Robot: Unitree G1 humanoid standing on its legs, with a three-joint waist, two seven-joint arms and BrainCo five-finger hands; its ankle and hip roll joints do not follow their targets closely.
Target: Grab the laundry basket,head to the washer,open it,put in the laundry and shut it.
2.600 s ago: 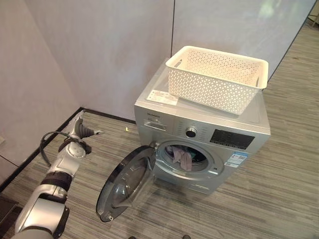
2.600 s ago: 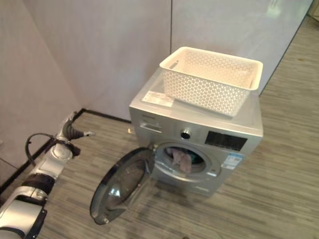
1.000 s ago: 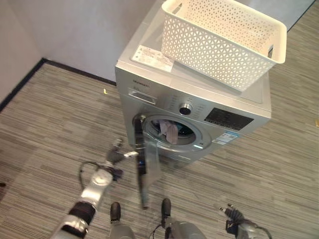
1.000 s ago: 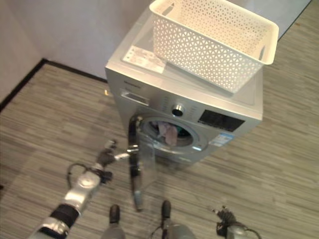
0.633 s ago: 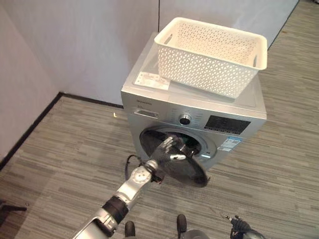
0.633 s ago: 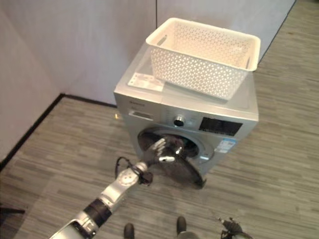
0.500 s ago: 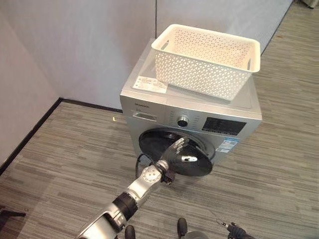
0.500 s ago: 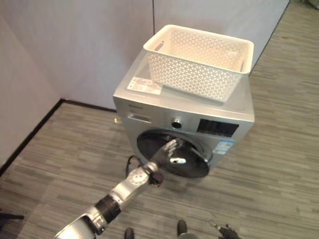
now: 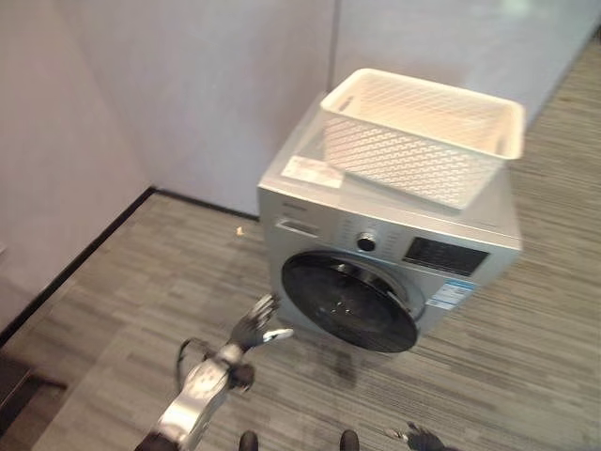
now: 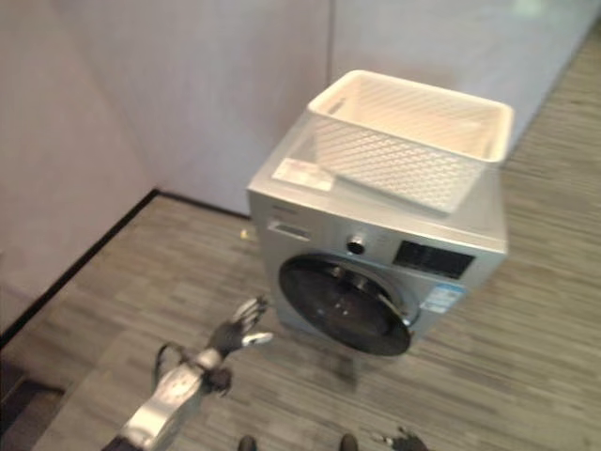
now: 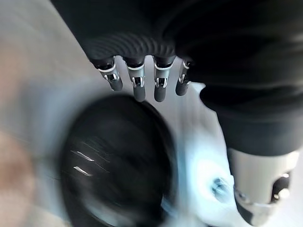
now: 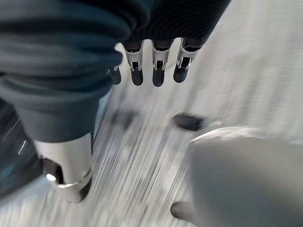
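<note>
Fingers (image 11: pixel 159 90) of the left robot hand (image 9: pixel 254 326) are straight and spread, holding nothing, the hand raised over the grey striped floor (image 9: pixel 113 310) just left of the silver front-loading washing machine (image 9: pixel 310 202) and apart from its round dark glass door (image 9: pixel 349 303), which stands slightly ajar. The right robot hand (image 12: pixel 156 71) has its fingers straight and empty above the near floor. The white perforated plastic laundry basket (image 9: pixel 423 150) stands on top of the washer, near the grey wall (image 9: pixel 188 85).
</note>
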